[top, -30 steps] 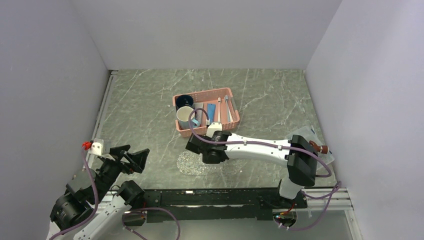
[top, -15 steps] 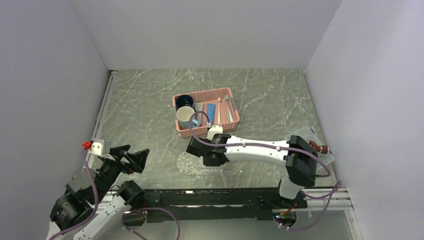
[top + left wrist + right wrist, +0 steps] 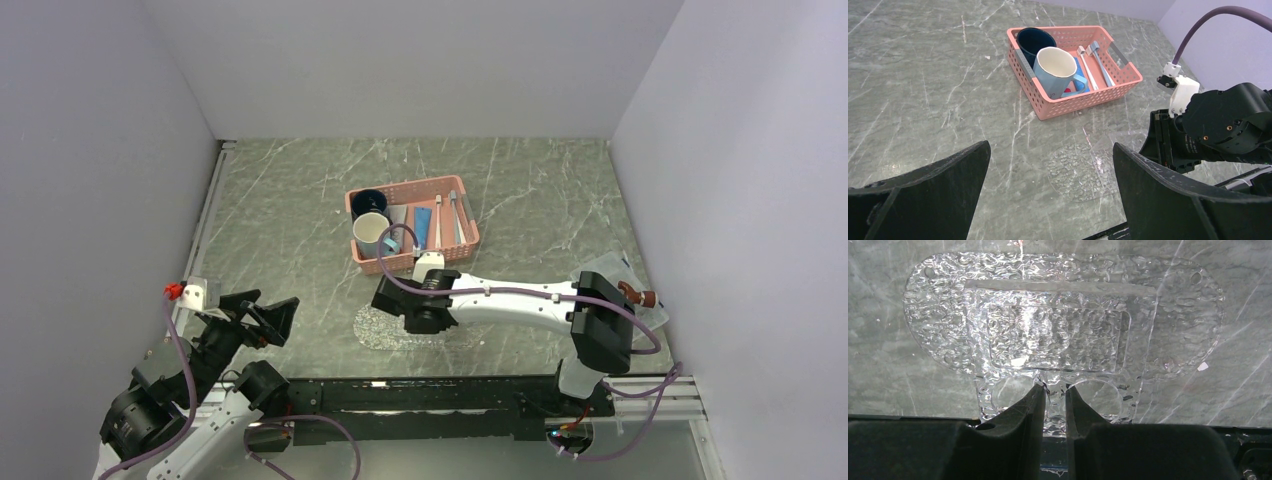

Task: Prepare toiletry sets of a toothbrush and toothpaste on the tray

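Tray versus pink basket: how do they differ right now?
The tray is clear and flat; the pink basket is mesh-walled and deep. The tray has only a clear holder on it; the pink basket is loaded. The jaws of the right gripper pinch the clear holder; nothing touches the pink basket. Both sit on the table.

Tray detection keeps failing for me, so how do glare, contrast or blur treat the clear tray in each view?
Right wrist: the tray is sharp, full of white glints on its pebbled surface. Left wrist: a faint, low-contrast oval against the marbled table. Top external: a small sparkly patch, partly under the right arm.
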Tool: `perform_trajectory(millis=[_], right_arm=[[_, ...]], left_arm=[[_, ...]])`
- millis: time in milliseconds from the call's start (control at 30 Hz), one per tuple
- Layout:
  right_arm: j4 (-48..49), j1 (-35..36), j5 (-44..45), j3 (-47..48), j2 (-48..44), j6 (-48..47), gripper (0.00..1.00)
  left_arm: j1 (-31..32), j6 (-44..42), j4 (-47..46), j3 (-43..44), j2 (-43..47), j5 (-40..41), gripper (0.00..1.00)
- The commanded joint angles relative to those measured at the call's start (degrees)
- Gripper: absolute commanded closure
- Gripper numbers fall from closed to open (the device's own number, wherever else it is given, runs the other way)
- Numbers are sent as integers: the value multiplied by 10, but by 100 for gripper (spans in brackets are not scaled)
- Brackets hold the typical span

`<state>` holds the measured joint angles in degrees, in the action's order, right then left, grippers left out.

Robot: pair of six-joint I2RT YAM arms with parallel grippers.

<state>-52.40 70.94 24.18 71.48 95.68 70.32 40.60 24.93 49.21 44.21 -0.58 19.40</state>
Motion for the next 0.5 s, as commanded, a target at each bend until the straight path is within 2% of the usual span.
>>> perform_trajectory(millis=[0, 167, 467], right_arm=[[11, 6, 13, -3, 3, 6, 95], [5, 7, 15, -2, 7, 7, 91], [-5, 9, 22, 8, 5, 7, 75]], left_arm=[[1, 4, -4, 1, 34, 7, 1], [2, 4, -3, 1, 35, 7, 1], [2, 4, -3, 1, 35, 8, 1]])
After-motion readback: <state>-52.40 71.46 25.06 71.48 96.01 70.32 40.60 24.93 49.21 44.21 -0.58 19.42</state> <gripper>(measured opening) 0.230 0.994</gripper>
